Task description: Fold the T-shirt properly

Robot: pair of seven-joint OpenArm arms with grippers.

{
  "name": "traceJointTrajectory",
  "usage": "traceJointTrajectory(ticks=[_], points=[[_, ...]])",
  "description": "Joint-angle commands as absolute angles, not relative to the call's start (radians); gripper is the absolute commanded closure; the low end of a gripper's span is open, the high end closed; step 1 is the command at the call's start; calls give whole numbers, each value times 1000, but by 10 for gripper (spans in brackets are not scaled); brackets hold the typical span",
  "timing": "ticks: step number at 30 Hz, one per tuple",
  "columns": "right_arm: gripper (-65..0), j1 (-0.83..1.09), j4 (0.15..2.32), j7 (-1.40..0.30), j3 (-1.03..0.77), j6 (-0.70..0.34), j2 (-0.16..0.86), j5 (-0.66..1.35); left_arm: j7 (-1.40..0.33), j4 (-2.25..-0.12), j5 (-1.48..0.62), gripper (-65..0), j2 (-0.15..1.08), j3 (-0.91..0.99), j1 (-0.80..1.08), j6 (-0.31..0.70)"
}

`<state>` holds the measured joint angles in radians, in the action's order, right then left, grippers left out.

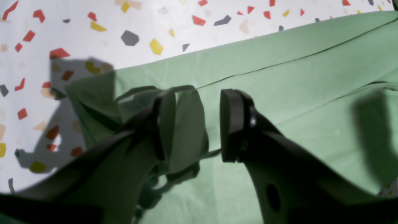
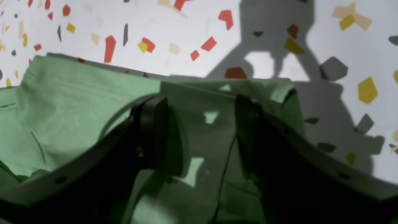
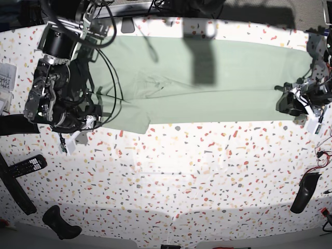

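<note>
T-shirt lies folded into a long band across the upper part of the base view, on the speckled table. Left gripper, at frame right edge – jaws parted, a bunched bit of cloth lying below them, not pinched btwn both. Right gripper, frame left – jaws wide apart over the shirt's edge, holding nothing.
</note>
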<state>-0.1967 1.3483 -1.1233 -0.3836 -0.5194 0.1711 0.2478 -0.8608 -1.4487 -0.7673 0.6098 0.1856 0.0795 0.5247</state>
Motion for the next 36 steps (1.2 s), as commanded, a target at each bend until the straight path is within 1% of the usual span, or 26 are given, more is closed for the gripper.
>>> traceJointTrajectory(ticks=[1, 5, 7, 10, 13, 20, 26, 29, 33, 36], points=[[-331, -213, 1363, -1118, -386, -514, 180, 234, -843, -1466, -783, -218, 630, 197, 64, 527], [-331, -214, 1366, -1116, -386, -515, 180, 250, -843, -1466, -783, -218, 630, 197, 64, 527], [-331, -214, 1378, -1117, -386, -519, 181, 289, -843, -1466, -783, -218, 630, 197, 64, 527], [-331, -214, 1417, -1119, -386, -527, 181, 344, -843, -1466, -783, -218, 630, 197, 64, 527], [-331, -213, 1468, -1124, -386, -527, 181, 354, -844, -1466, -783, -218, 630, 197, 64, 527], [-331, -171, 1579, -1127, -386, -523, 180, 303, -844, -1466, -783, -218, 630, 197, 64, 527], [-331, -96, 1579, -1125, -386, -514, 180, 282, -844, -1466, -783, -218, 630, 197, 64, 527], [-331, -99, 1579, -1110, -386, -512, 180, 239, -844, -1466, -783, -218, 630, 197, 64, 527], [-331, -98, 1579, -1064, -386, -482, 180, 136, -844, -1466, -783, -218, 630, 197, 64, 527], [-331, -97, 1579, -1032, -386, -483, 180, 129, -843, -1466, -783, -218, 629, 197, 64, 527]])
